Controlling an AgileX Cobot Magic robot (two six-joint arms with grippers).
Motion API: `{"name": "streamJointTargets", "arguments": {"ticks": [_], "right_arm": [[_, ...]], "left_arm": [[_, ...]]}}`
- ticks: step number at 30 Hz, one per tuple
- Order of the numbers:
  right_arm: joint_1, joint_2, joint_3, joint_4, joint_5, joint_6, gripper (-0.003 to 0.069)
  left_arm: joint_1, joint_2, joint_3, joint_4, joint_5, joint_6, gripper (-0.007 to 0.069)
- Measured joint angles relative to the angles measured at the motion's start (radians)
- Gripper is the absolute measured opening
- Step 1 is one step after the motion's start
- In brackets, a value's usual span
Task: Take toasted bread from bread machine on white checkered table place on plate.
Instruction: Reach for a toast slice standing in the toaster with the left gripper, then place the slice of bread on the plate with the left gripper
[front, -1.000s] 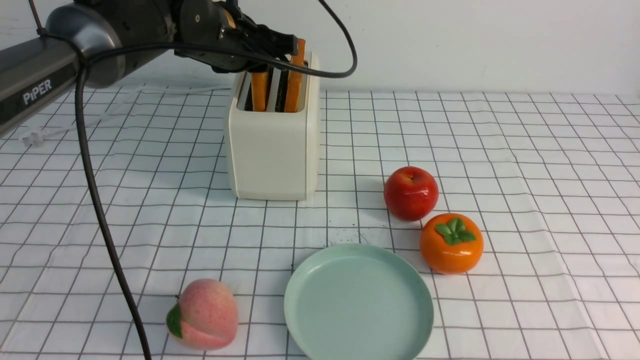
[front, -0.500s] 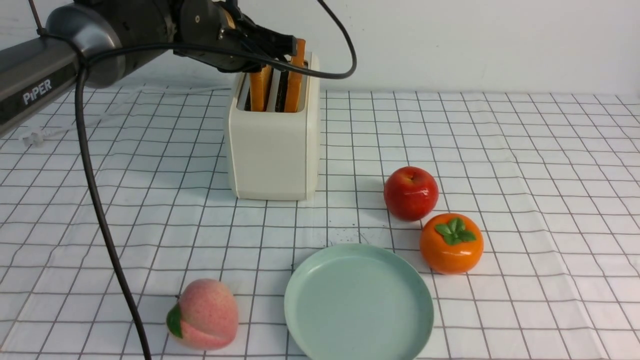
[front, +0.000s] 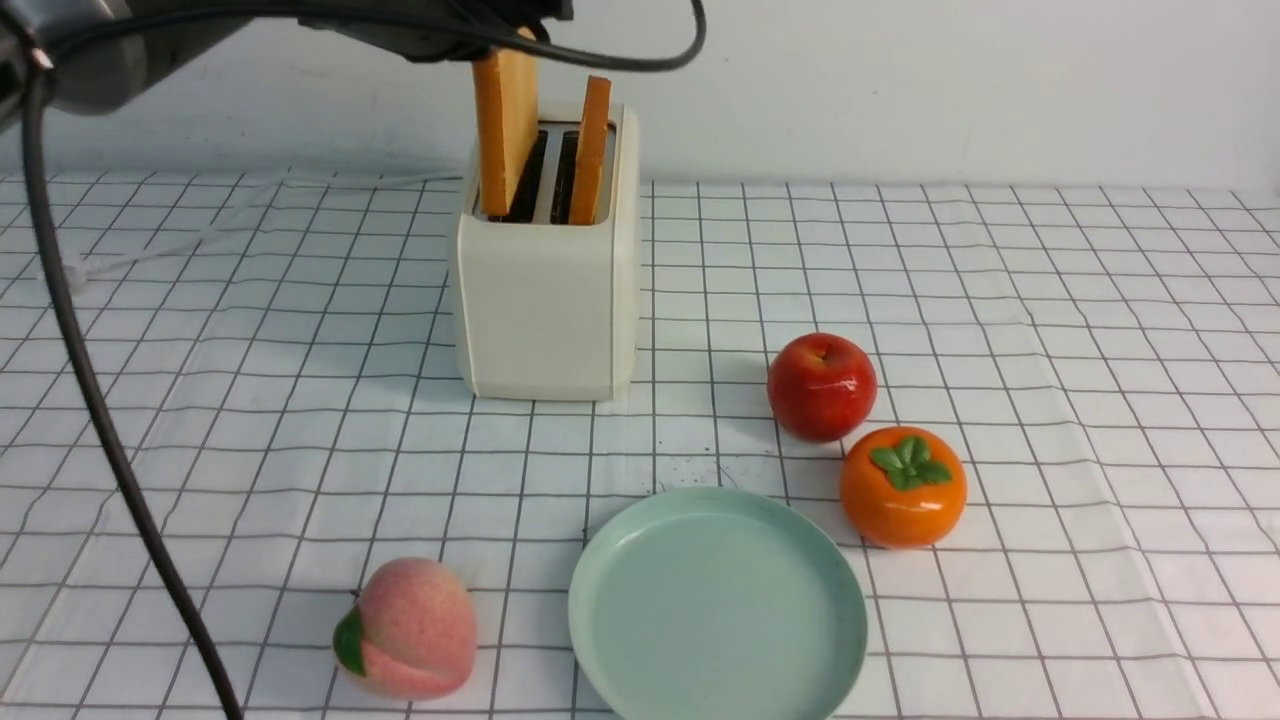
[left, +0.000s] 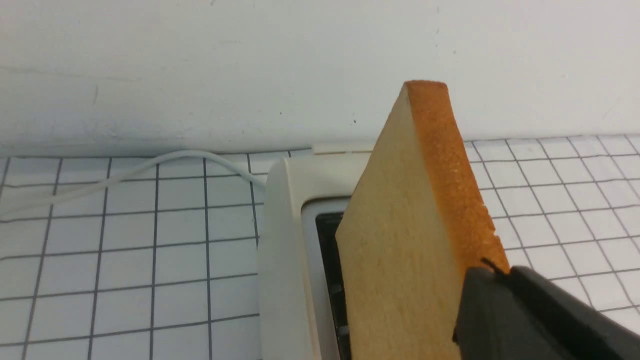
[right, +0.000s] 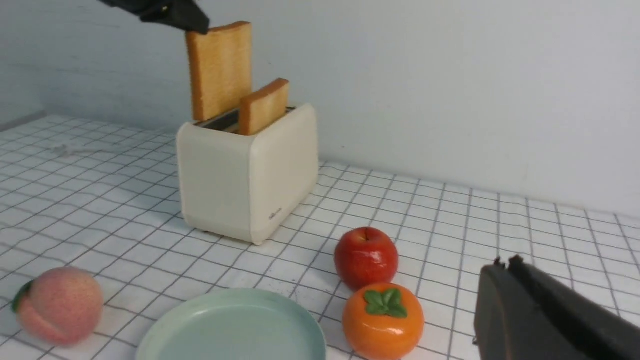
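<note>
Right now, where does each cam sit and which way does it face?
Front: between the arms, facing forward at bread machine and plate; left arm and left gripper show.
Left wrist: above the bread machine, facing the back wall; own fingers clamp raised toast.
Right wrist: low at right, facing the bread machine; shut right gripper shows.
All share raised toast and bread machine.

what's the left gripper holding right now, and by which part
The left gripper pinches a slice of toast by its top edge, lower end at the toaster's slot.
</note>
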Motion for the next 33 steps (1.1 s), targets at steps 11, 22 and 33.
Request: {"name": "streamJointTargets", "arguments": {"ticks": [11, 22, 33], "right_arm": [[0.000, 0.132, -0.028, 0.280, 0.116, -0.281, -0.0017], [0.000, 0.136, -0.031, 0.265, 0.149, -0.295, -0.0010], [0.000, 0.136, -0.031, 0.243, 0.180, -0.295, -0.0005]], "left_arm": [[-0.002, -0.269, 0.014, -0.092, 0.382, 0.107, -0.0011], [-0.085, -0.432, 0.541, -0.735, 0.420, 0.451, -0.0011], [-0.111, -0.215, 0.709, -1.207, 0.213, 0.869, -0.0011]]}}
